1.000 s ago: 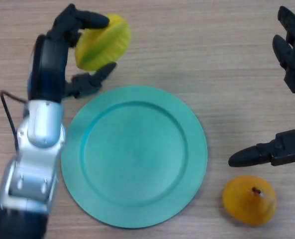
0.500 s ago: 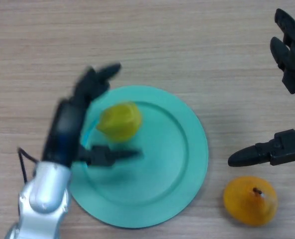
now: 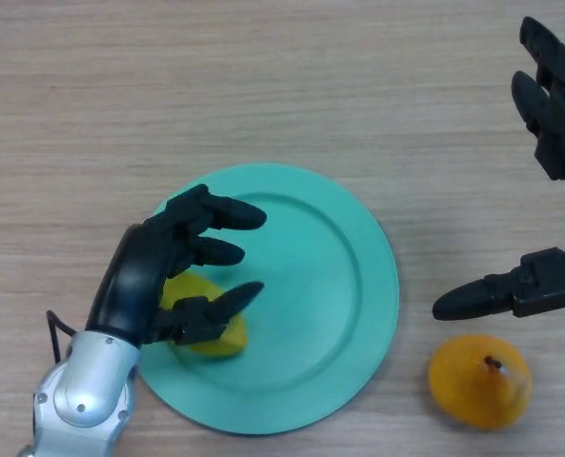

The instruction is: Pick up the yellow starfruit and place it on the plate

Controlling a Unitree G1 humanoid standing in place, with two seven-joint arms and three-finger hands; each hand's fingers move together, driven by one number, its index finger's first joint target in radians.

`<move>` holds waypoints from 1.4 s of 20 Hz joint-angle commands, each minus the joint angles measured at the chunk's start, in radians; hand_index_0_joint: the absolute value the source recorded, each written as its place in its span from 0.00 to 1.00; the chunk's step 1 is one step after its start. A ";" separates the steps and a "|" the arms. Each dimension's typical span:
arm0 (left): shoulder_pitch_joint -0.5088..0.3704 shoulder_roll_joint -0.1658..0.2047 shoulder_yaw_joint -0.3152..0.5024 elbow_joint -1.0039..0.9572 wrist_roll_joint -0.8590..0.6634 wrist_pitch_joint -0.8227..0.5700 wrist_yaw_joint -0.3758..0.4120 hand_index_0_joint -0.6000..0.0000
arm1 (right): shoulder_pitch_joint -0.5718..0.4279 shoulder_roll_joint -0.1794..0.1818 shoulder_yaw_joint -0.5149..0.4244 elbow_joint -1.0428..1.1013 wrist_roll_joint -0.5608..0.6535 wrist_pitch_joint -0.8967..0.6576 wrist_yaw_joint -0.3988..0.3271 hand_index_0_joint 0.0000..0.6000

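The yellow starfruit (image 3: 206,328) lies on the left part of the green plate (image 3: 330,286), mostly hidden under the left hand (image 3: 158,276). That hand arches over the fruit with thumb and fingers slightly apart but curled nearly closed, not clamped on it. The plate rests on the wooden table (image 3: 263,86). Well to the right, the right hand (image 3: 549,286) hangs with fingers spread wide, its thumb just above an orange fruit (image 3: 479,381).
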 commanded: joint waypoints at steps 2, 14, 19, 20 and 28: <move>-0.061 0.017 0.091 -0.075 -0.067 -0.196 0.072 0.00 | -0.029 -0.010 -0.027 -0.046 0.008 -0.110 -0.031 0.00; -0.096 0.093 0.245 -0.246 -0.262 -0.085 -0.013 1.00 | -0.049 -0.016 -0.035 -0.003 0.037 -0.125 -0.047 0.00; -0.059 0.115 0.305 -0.255 -0.363 -0.101 -0.079 1.00 | -0.046 -0.016 -0.038 -0.007 0.025 -0.137 -0.048 0.00; -0.061 0.119 0.313 -0.256 -0.372 -0.095 -0.084 1.00 | -0.045 -0.015 -0.039 -0.010 0.028 -0.138 -0.049 0.00; -0.080 0.139 0.327 -0.237 -0.374 -0.090 -0.110 1.00 | -0.035 -0.014 -0.034 0.021 0.019 -0.165 -0.057 0.00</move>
